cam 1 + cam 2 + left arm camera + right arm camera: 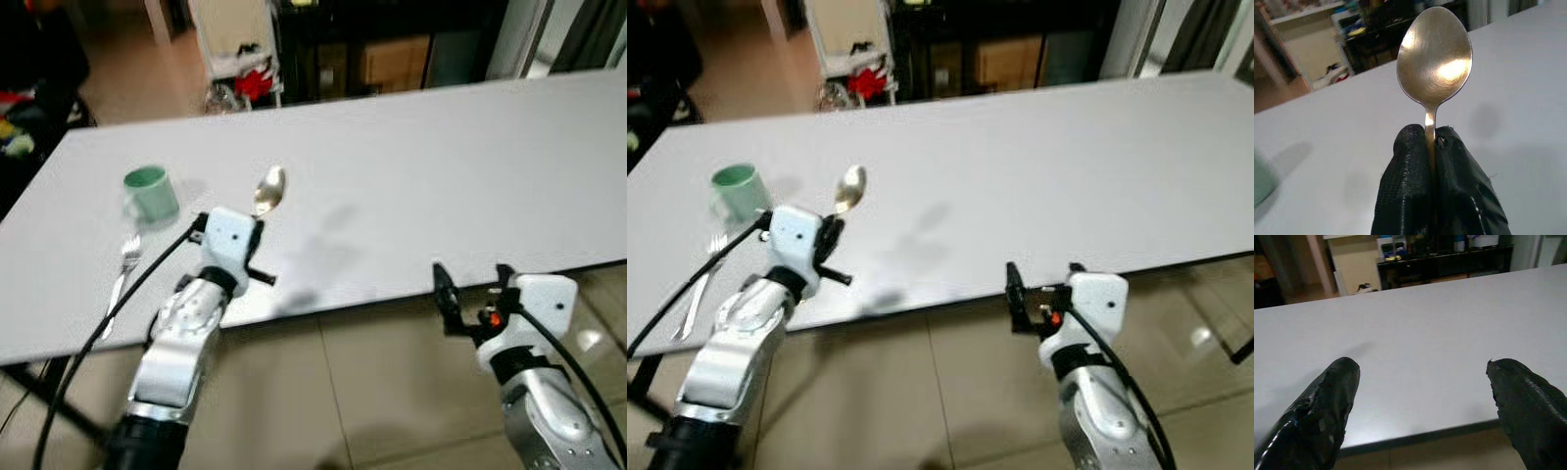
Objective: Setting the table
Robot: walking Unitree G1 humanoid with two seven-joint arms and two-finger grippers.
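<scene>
My left gripper (1431, 142) is shut on the handle of a metal spoon (1434, 54), holding it above the white table (411, 176) with the bowl (269, 190) pointing away from me. A pale green mug (151, 194) stands on the table to the left of the spoon. Nearer the table's front edge, left of my left arm, a fork (123, 272) lies flat. My right gripper (472, 289) is open and empty, held just off the table's front edge; both of its black fingers (1327, 401) frame bare tabletop.
Beyond the table's far edge stand dark shelving (392, 39) and a white cabinet with red and other items (240, 54). Tiled floor (372, 392) lies under my arms. Black table legs (49, 401) stand at the lower left.
</scene>
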